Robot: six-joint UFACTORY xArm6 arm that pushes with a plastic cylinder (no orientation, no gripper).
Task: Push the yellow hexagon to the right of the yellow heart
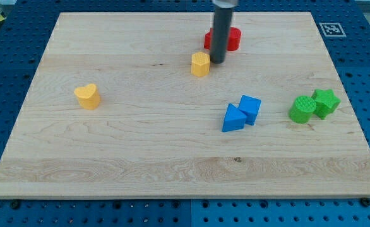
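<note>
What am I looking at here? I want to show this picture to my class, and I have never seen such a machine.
This is one camera picture of a wooden board on a blue pegboard table. The dark rod is the end of a robot arm; it has no fingers and holds nothing. It only pushes. My tip sits just to the view's right of the yellow hexagon, with a red block behind it. The yellow heart lies far to the view's left. Two blue blocks and two green blocks lie toward the view's right.
</note>
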